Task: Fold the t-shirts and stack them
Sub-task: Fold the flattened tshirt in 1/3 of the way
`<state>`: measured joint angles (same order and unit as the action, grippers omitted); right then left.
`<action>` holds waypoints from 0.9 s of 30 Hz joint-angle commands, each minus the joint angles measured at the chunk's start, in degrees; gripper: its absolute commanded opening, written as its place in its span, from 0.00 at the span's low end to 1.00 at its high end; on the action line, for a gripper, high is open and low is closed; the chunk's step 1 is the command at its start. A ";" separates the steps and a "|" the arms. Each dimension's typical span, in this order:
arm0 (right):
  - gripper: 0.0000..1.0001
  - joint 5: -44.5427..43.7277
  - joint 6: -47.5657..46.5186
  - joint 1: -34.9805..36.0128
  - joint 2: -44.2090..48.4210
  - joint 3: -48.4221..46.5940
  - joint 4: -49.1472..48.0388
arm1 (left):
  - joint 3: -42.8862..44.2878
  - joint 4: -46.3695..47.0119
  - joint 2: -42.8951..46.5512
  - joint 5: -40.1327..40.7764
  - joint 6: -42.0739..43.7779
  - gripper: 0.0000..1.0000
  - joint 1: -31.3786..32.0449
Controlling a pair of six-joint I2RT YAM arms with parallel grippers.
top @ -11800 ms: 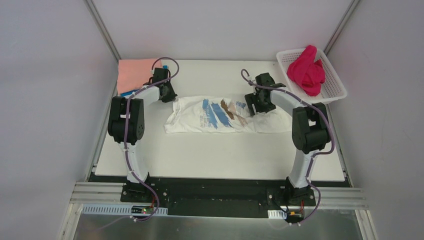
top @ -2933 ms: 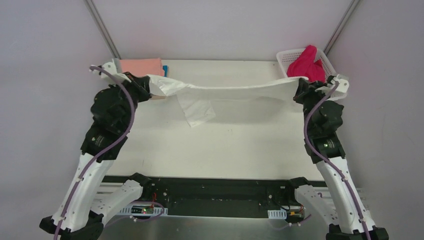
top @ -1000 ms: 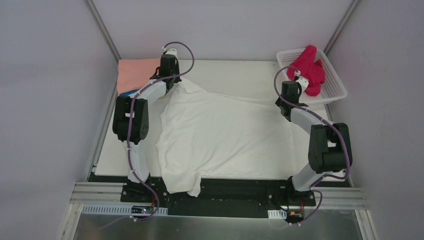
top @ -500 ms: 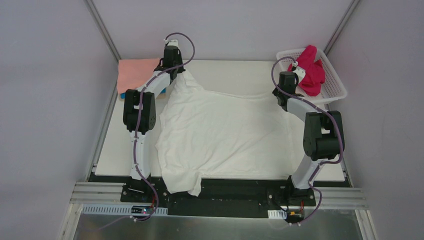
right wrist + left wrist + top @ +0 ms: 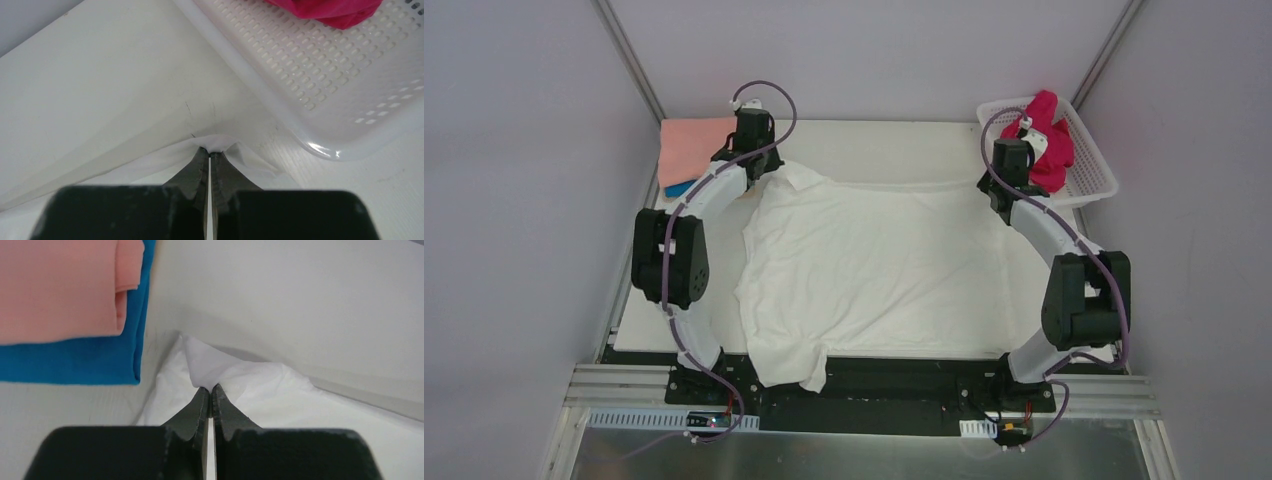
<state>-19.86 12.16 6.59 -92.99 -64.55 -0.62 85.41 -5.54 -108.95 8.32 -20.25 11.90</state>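
item: white t-shirt (image 5: 874,260), spread flat, near hem hanging over the table (image 5: 884,150) edge. your left gripper (image 5: 210,390): fingers pinched tight on its far left corner, beside the stacked salmon-pink tee (image 5: 60,285) and blue tee (image 5: 75,360). your right gripper (image 5: 209,152): clamped on the far right corner, near the basket (image 5: 300,75).

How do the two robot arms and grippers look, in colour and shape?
The left arm and right arm have white links, black joint housings and a purple cable running alongside. The left gripper and right gripper each have two black, tapering fingers.
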 commanded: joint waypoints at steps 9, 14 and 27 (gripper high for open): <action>0.00 -0.94 -3.06 -0.33 7.92 -2.83 16.10 | -16.65 -15.38 24.48 13.33 -16.13 0.00 8.43; 0.00 -1.18 -4.01 -0.39 8.31 -3.58 17.68 | -20.54 -20.35 29.71 15.65 -21.51 0.00 10.58; 0.00 -2.77 -7.95 -0.50 6.41 -5.19 22.53 | -30.44 -28.16 38.20 10.78 -28.97 0.00 12.74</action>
<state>-20.60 6.15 6.50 -87.57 -68.14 19.57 58.39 -30.26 -72.64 21.34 -45.23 24.05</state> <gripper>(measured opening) 0.009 0.006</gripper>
